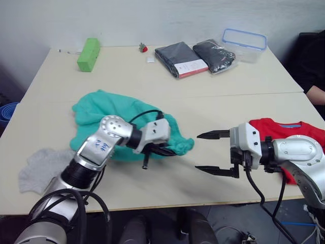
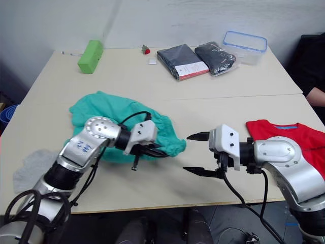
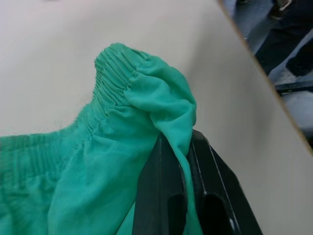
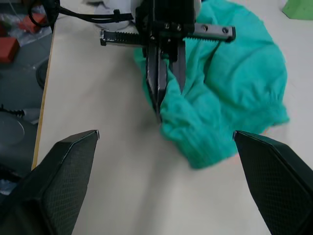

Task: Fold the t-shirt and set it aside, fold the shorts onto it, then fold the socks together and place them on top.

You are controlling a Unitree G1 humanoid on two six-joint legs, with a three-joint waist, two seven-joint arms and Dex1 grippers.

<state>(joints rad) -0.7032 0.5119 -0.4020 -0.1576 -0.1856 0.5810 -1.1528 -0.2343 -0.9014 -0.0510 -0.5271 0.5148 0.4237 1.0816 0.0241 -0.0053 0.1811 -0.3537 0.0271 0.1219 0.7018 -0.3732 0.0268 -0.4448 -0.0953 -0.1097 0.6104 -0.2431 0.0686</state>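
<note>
Shorts (image 1: 127, 124) are bunched at centre left of the table (image 1: 223, 117), their waistband corner pinched in the closed left gripper (image 1: 161, 151). The right gripper (image 1: 216, 152), wide open and empty, is held just right of them. The opposite corner should be taken, then the fabric pulled flat before folding.

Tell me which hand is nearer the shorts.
Left. The left hand is shut on a fold of the shorts at their near edge; the right hand, open, hovers over bare table beside them.
</note>
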